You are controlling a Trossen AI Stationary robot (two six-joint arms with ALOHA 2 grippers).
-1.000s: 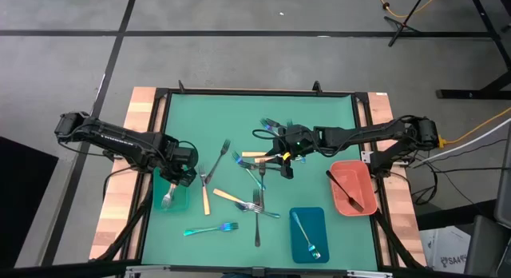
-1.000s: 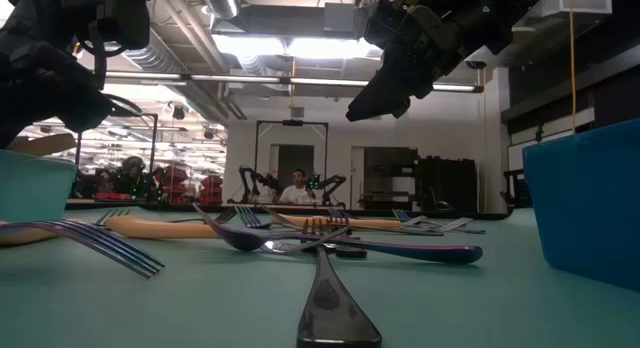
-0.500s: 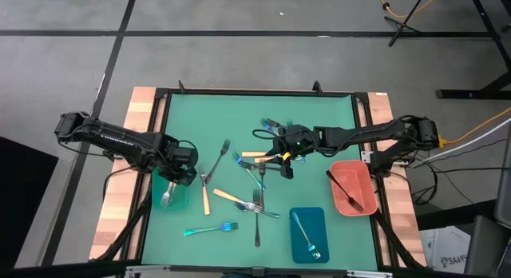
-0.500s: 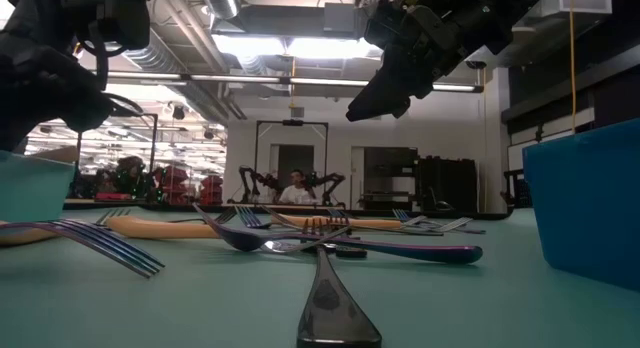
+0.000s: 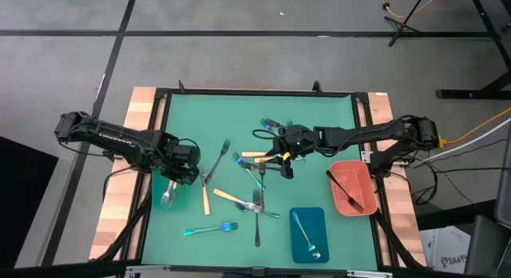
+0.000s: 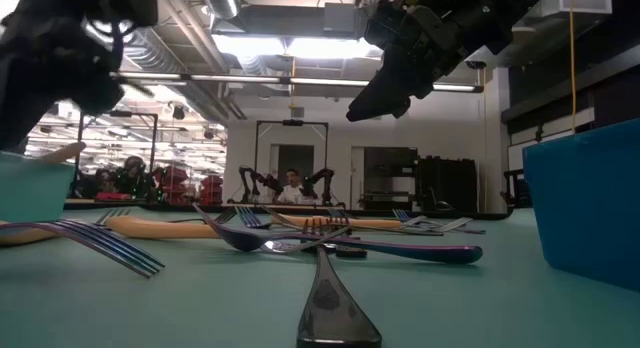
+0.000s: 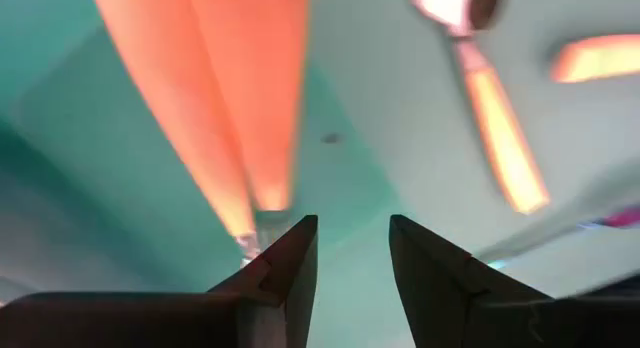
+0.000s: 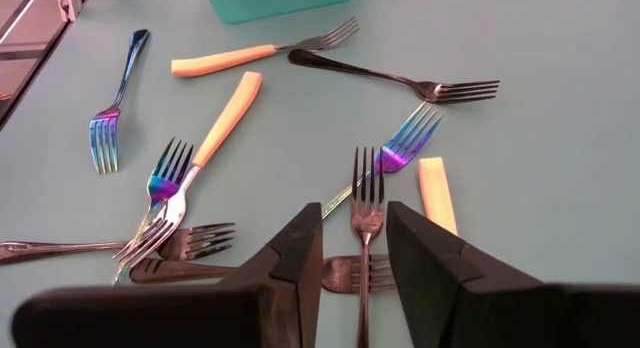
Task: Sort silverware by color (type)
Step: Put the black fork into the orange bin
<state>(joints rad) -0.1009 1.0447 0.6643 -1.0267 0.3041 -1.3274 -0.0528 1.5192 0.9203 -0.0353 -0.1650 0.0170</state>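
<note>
My left gripper (image 5: pixel 185 172) (image 7: pixel 350 238) hangs open, pointing down over the teal tray (image 5: pixel 177 203). In that tray lie two orange-handled pieces (image 7: pixel 225 98), and one silver end (image 5: pixel 167 198) shows from above. My right gripper (image 5: pixel 283 162) (image 8: pixel 353 238) stands open above the middle of the table, over a loose pile of silverware (image 8: pixel 365 193). That pile holds orange-handled (image 8: pixel 228 113), iridescent (image 8: pixel 405 143) and dark forks (image 8: pixel 390 80). More forks (image 5: pixel 211 228) lie flat on the green mat.
A blue tray (image 5: pixel 318 222) near the front edge holds an iridescent fork. A salmon tray (image 5: pixel 359 176) at the right holds a dark fork (image 5: pixel 343 190). Wooden strips (image 5: pixel 120 190) border the mat on both sides. Free mat lies along the far edge.
In the low view my left gripper has risen a little above the teal tray, and a tan handle end now shows over the tray's rim. My right gripper has kept still.
</note>
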